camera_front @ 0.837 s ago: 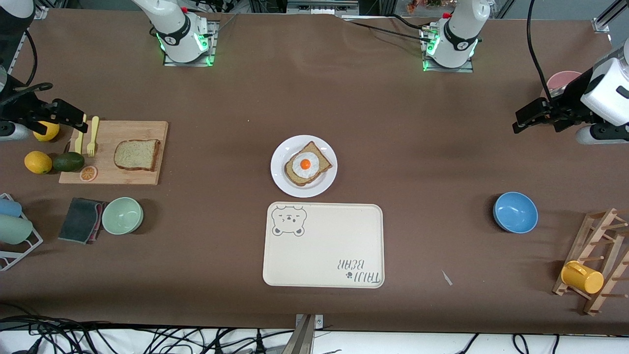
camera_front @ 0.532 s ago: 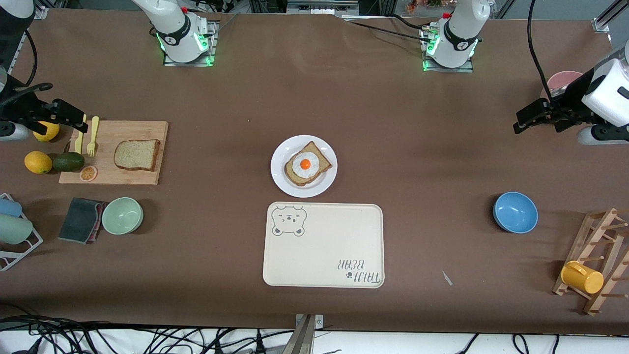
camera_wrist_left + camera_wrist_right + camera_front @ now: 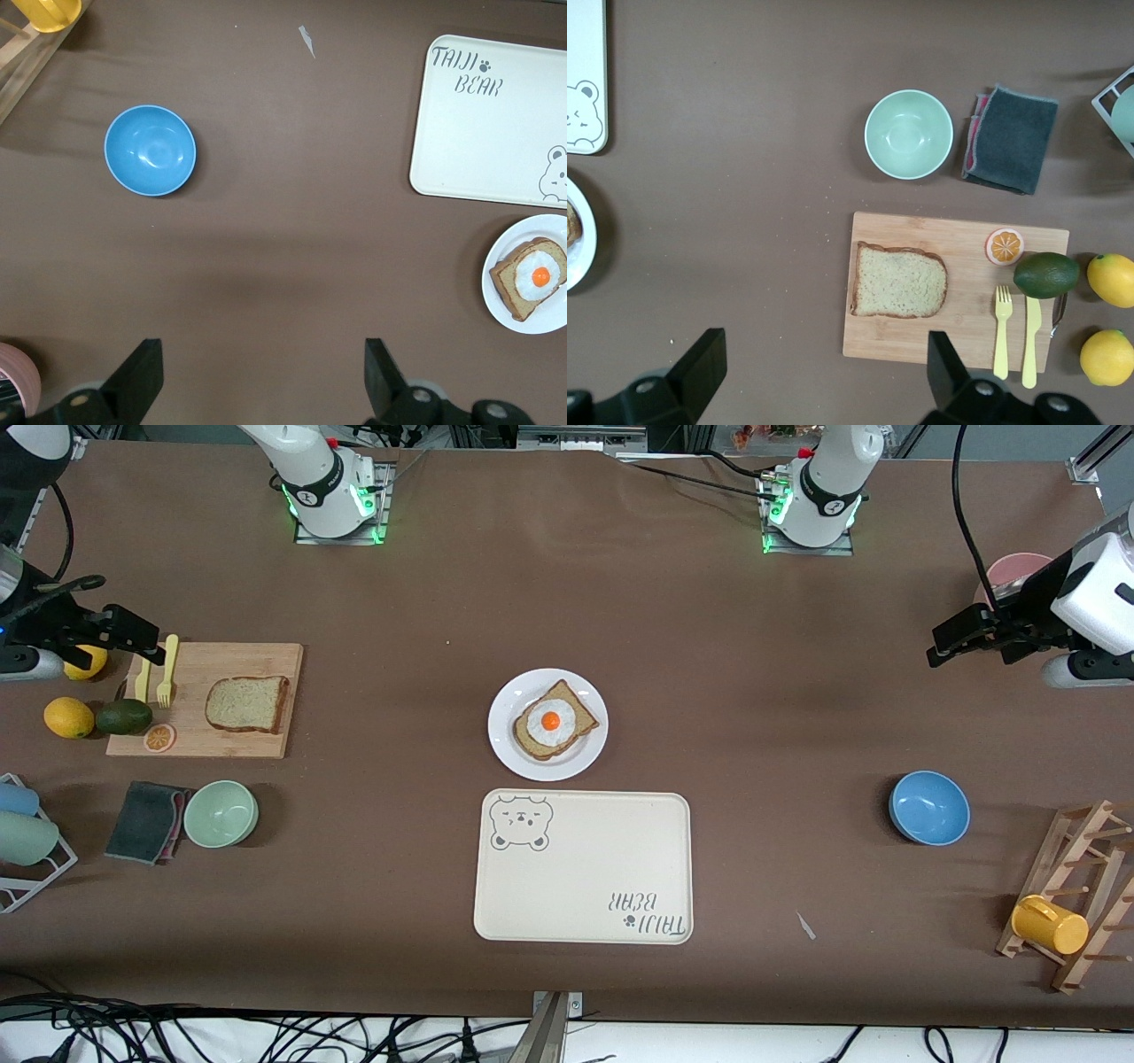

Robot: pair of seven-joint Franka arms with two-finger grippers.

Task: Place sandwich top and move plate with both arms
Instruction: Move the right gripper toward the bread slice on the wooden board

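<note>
The sandwich top (image 3: pixel 246 703) is a plain tan bread slice lying on a wooden cutting board (image 3: pixel 199 740) toward the right arm's end; the right wrist view shows it flat (image 3: pixel 899 282). The white plate (image 3: pixel 507 731) sits mid-table and carries a darker slice with a fried egg (image 3: pixel 555 720); the plate (image 3: pixel 542 326) also shows in the left wrist view. My right gripper (image 3: pixel 146 646) (image 3: pixel 826 350) hangs open and empty over the board's fork end. My left gripper (image 3: pixel 943 642) (image 3: pixel 261 354) hangs open and empty over bare table at the left arm's end.
A cream bear tray (image 3: pixel 585 868) lies just nearer the front camera than the plate. A green bowl (image 3: pixel 221 813) and grey cloth (image 3: pixel 146 821) lie near the board, lemons and an avocado (image 3: pixel 123 716) beside it. Blue bowl (image 3: pixel 928 808), mug rack (image 3: pixel 1076 895), pink cup (image 3: pixel 1014 568).
The right gripper has drifted slightly toward the cutting board. The left gripper has barely shifted. Nothing on the table has moved.
</note>
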